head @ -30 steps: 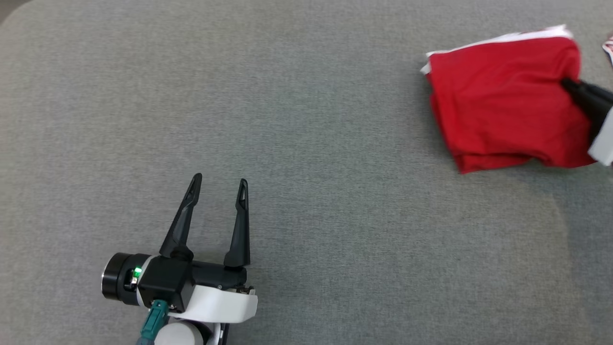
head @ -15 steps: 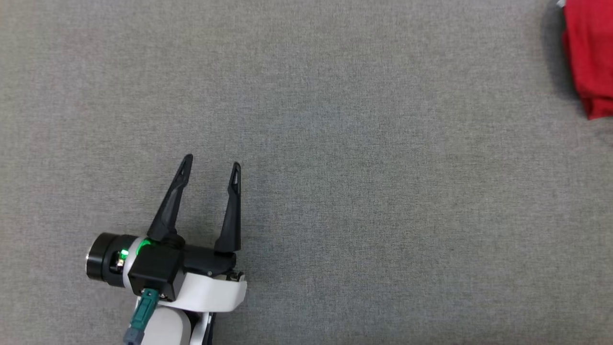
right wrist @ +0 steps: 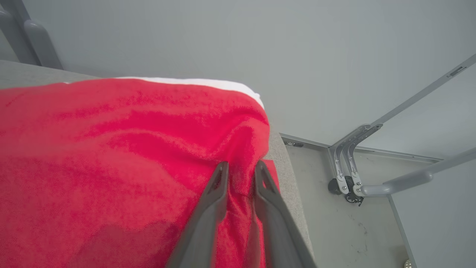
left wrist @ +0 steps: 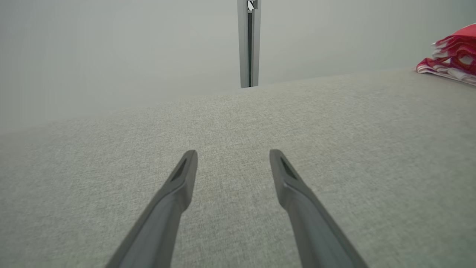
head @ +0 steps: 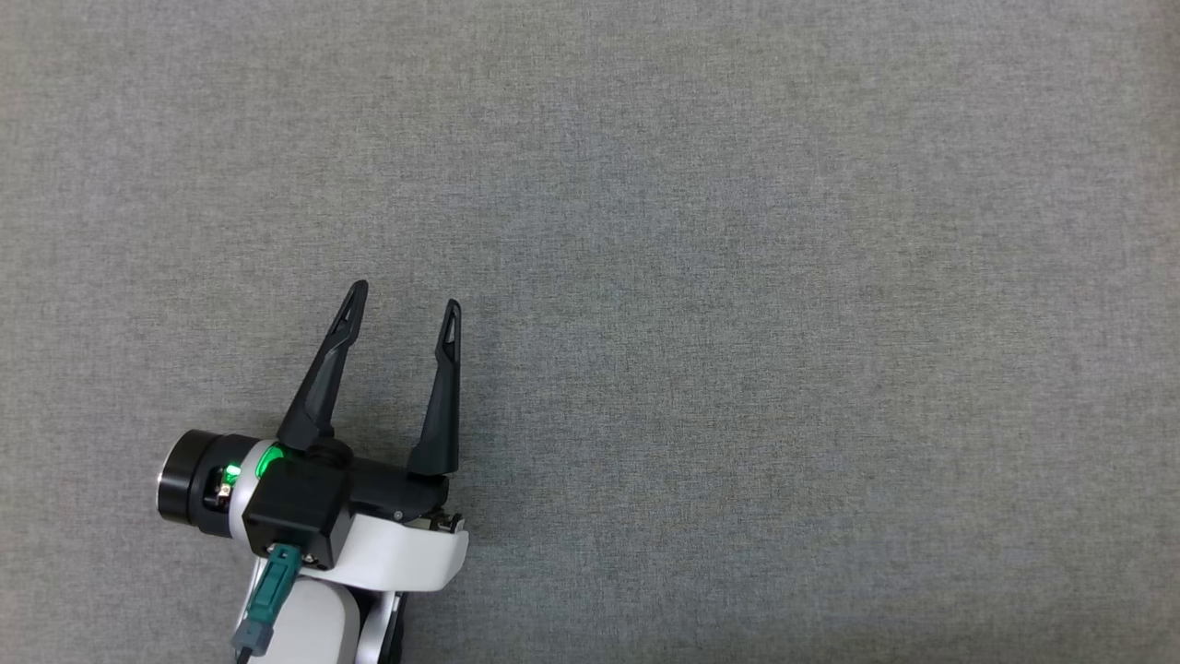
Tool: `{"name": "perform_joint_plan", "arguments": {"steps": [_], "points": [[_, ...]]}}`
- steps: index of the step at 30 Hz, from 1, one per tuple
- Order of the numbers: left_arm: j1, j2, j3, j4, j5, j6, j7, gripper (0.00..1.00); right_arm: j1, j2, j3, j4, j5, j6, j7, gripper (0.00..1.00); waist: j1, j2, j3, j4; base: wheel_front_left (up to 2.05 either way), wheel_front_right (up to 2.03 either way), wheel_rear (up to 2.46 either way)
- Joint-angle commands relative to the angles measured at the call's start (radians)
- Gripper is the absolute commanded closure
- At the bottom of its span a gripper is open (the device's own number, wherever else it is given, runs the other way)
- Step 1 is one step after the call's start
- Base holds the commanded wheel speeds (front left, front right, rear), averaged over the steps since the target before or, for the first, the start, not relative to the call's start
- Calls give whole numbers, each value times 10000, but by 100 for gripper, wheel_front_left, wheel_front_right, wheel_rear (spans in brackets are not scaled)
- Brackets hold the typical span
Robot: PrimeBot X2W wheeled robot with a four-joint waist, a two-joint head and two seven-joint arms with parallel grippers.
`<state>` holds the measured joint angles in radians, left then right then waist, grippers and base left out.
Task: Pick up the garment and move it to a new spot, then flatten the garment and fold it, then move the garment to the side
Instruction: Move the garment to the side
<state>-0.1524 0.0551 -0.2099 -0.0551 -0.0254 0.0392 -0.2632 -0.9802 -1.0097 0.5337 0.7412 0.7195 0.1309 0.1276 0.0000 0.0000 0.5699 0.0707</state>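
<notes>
right pincer (right wrist: 241, 165) gripping garment (right wrist: 111, 149) at table (right wrist: 288, 178) edge, floor (right wrist: 353, 230) beyond

Grey fabric tabletop (head: 737, 231); metal post (left wrist: 249, 44) bhd far edge.

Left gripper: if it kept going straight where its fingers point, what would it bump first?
Nothing close. The left gripper points across the grey table, so the way looks free to the far edge. Beyond stands a grey post, probably the first thing in line, though how far is unclear.
</notes>
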Motion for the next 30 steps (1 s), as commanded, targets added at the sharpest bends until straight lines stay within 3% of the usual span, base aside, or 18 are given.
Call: {"name": "perform_joint_plan", "arguments": {"steps": [1,7,10,13,15,22,30], "points": [[-187,46,17,14,76,-30,-17,0,-51,184,3,55,-88,-6,-100,0,0,0,-27,3,0,0,0],[-120,17,-15,225,-101,41,-17,0,-340,1125,-614,1525,-2361,-9,-2096,0,0,0,-580,15,0,0,0],[91,3,42,323,-294,148,-17,0,-149,2253,-1254,2066,-3493,-6,-3469,0,0,0,-1128,33,0,0,0],[326,-21,80,528,-647,255,-17,0,724,3572,-2115,2097,-4162,-9,-3903,0,0,0,-1919,136,0,0,0],[487,-30,84,602,-949,383,-18,0,1593,4687,-2826,1098,-4113,-7,-3940,0,0,0,-2446,209,0,0,0],[1335,-19,135,832,-1899,695,-17,0,5677,7371,-4507,-2394,-4263,-12,-3935,0,0,0,-4157,451,0,0,0],[2689,-26,495,910,-1741,429,-17,0,8914,8908,-4295,-4894,-5215,-9,-3938,0,0,0,-5752,548,0,0,0]]}}
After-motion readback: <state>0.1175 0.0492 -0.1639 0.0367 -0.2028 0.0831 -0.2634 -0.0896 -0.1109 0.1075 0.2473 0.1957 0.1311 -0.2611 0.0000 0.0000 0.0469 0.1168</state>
